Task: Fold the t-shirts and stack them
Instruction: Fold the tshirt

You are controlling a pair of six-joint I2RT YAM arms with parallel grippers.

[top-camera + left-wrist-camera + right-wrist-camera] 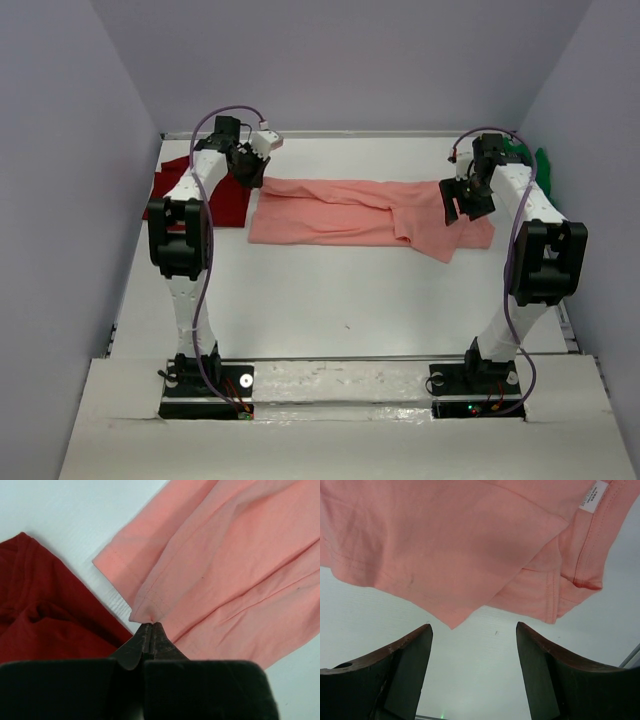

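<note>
1. The pink shirt (370, 212) lies spread sideways across the far half of the table (330, 300). It is creased, with a flap folded over near its right end
2. The red shirt (235, 208) lies bunched at the far left, just beside the pink shirt's left end, and the left arm hides part of it
3. The green shirt (541, 165) shows only as a small patch at the far right edge, behind the right arm
4. The left gripper (150, 628) is a little above the table at the pink shirt's left edge. Its jaws are pressed together on a small pinch of the stitched hem, and the cloth puckers right at the tips
5. In the left wrist view the red shirt lies left of the tips, with a strip of bare table between it and the pink sleeve
6. The right gripper (474, 645) hangs over the pink shirt's right end with its jaws wide apart, holding nothing
7. A corner of pink cloth points down toward the gap between the fingers (405, 665), with bare table beneath
8. A white label (594, 496) shows at the top right of that view, its print too small to read
</note>
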